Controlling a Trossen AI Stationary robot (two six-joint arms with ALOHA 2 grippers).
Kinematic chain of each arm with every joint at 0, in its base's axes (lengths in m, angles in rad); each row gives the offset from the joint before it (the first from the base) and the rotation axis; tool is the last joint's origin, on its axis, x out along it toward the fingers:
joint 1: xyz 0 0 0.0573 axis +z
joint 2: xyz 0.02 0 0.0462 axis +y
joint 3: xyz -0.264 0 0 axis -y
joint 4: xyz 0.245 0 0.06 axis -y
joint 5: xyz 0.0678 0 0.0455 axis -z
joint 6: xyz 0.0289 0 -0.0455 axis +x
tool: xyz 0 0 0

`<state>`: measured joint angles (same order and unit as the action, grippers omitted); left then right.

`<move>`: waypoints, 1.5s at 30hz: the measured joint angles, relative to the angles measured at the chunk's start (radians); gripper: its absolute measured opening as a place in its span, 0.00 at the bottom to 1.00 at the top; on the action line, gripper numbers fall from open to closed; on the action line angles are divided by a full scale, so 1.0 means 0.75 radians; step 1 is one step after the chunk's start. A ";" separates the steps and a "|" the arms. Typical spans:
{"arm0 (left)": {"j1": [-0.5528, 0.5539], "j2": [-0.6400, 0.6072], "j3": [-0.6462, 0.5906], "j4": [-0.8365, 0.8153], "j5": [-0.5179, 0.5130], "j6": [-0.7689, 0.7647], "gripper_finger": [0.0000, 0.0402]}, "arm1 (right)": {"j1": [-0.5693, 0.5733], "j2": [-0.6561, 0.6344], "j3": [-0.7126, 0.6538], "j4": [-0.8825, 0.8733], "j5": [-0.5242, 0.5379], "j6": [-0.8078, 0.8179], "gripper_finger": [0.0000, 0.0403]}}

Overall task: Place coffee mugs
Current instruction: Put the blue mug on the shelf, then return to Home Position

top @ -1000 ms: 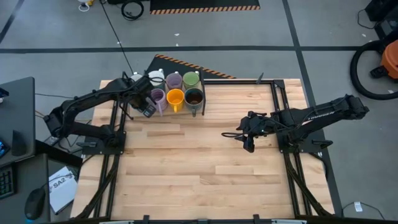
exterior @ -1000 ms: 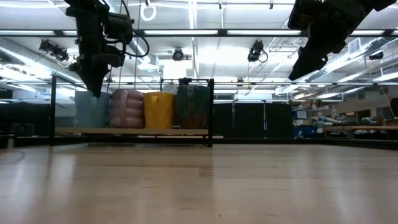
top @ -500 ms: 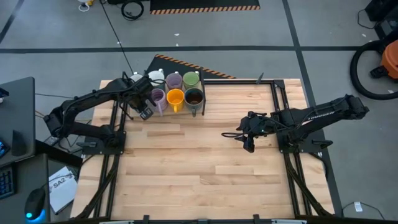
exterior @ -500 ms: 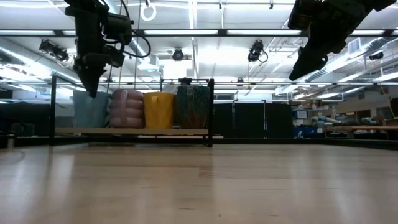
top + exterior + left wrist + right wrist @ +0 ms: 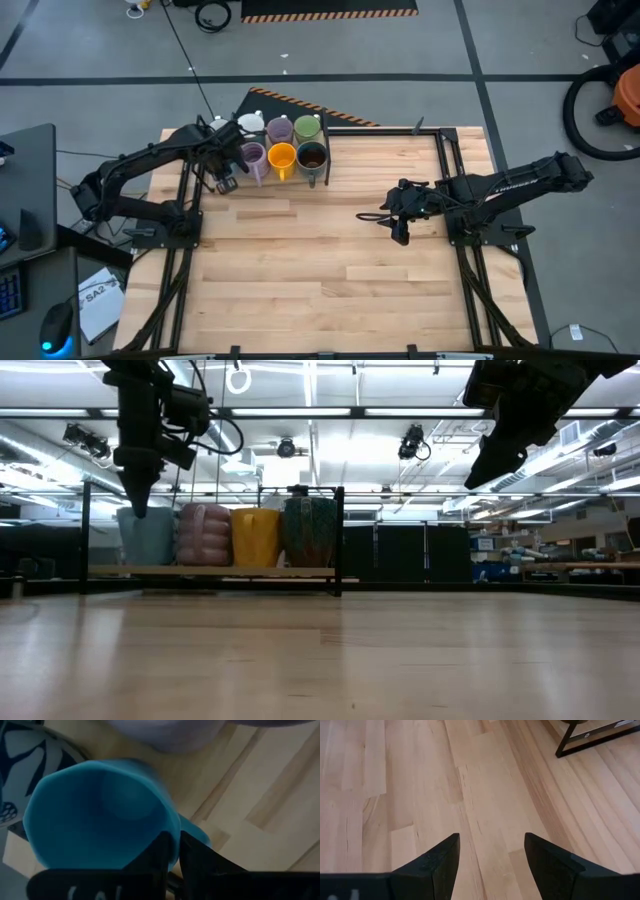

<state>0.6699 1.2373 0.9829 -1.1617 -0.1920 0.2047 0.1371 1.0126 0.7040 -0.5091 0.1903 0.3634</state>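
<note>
Six coffee mugs stand in two rows at the table's far edge: white, lilac and green behind, lilac, orange and dark brown in front. A blue mug stands left of them, on the same low board. My left gripper points down onto it, shut on its rim, and hides it in the high view. My right gripper hangs open above the table's right middle, nothing between its fingers. My left gripper holds the blue mug by its rim, with one finger inside the cup and the other outside its wall. The fingers come from above, pointing down. The mug stands upright with its bottom on the board.
A black frame borders the mugs on the right, and its bar runs along the far edge. A patterned white mug and a lilac mug stand close around the blue one. The bare wooden tabletop spreads toward the near edge.
My left gripper has rolled about its own pointing line above the blue mug and shifted slightly toward the table's left. The blue mug has moved with it; the other mugs have stayed where they were. My right arm has kept still.
</note>
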 joint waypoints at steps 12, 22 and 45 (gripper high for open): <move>0.007 0.000 0.000 -0.004 -0.065 0.059 0.11 | 0.000 0.000 0.000 0.011 0.000 0.000 0.57; -0.010 0.000 0.010 -0.009 -0.135 0.072 0.17 | 0.000 0.000 0.000 0.015 0.001 0.000 0.57; -0.289 -0.202 0.143 0.165 0.205 -0.166 0.22 | 0.009 -0.017 -0.031 0.042 0.066 -0.109 0.57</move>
<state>0.4534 1.0862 1.0900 -1.0379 -0.0384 0.0806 0.1439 1.0002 0.6807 -0.4775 0.2401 0.2815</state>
